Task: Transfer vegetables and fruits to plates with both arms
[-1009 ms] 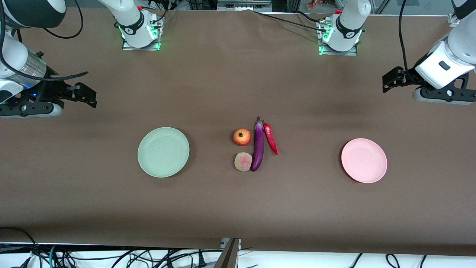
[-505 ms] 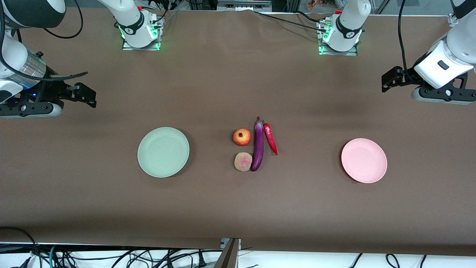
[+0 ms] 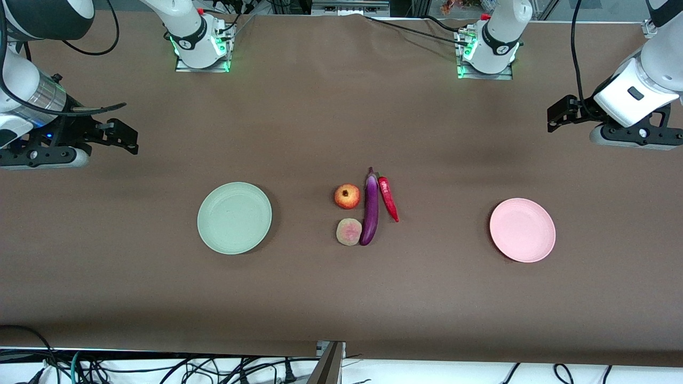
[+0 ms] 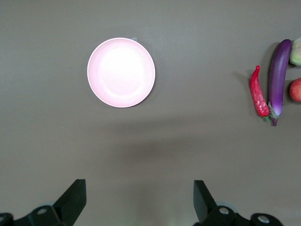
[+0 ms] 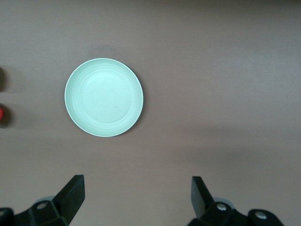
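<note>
Mid-table lie a purple eggplant (image 3: 369, 208) (image 4: 277, 80) and a red chili pepper (image 3: 388, 198) (image 4: 258, 92) side by side. A round red-yellow fruit (image 3: 347, 196) and a tan fruit with a pink blush (image 3: 349, 232) lie beside the eggplant. The pale green plate (image 3: 234, 217) (image 5: 104, 97) sits toward the right arm's end, the pink plate (image 3: 522, 230) (image 4: 121, 72) toward the left arm's end. Both plates hold nothing. My left gripper (image 3: 555, 120) (image 4: 139, 197) hangs open over bare table at its end. At the other end my right gripper (image 3: 128, 141) (image 5: 138, 195) is open too, high over the cloth.
A brown cloth (image 3: 320, 298) covers the table. The two arm bases (image 3: 200, 45) (image 3: 488, 50) stand with green lights at the edge farthest from the front camera. Cables (image 3: 160, 368) trail below the near edge.
The left arm's hand has stayed in place. The right arm, the plates and the produce have not moved.
</note>
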Robot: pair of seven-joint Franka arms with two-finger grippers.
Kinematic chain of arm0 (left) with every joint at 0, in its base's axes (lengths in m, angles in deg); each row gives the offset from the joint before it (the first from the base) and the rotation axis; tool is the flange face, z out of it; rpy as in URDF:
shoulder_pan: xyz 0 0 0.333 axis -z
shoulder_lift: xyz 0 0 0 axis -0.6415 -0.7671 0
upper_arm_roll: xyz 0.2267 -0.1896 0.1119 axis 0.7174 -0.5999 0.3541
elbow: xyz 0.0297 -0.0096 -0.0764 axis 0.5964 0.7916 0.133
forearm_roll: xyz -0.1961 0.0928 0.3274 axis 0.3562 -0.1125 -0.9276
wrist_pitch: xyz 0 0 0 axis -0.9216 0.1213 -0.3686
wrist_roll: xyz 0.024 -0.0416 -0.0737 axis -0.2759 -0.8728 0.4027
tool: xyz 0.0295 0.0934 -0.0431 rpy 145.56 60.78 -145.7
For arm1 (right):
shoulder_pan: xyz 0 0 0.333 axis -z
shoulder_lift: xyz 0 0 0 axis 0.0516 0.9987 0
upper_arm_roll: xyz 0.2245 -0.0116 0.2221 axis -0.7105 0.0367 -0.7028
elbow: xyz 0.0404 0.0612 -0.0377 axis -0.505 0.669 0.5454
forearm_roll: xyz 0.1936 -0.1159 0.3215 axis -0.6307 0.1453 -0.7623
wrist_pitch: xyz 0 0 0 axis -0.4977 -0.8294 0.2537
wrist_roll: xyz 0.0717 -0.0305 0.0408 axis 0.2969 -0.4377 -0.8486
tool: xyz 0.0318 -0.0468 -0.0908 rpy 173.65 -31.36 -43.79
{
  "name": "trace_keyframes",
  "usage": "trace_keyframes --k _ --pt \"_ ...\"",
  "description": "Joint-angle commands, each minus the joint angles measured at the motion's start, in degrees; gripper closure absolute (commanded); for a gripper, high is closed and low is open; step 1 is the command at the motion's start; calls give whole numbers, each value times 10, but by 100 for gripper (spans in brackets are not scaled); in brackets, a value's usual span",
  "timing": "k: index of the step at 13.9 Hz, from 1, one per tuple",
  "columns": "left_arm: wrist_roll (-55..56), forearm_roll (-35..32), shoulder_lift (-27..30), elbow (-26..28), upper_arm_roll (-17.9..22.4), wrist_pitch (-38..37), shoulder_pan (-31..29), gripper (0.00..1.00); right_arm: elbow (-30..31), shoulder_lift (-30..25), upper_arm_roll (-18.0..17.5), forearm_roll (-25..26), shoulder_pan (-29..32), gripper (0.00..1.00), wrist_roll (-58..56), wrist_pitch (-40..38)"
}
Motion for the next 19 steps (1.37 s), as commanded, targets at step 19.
trace_keyframes --k 19 --pt "99 11 -241 -47 -47 94 84 0 -4 -2 -2 9 -20 0 3 -6"
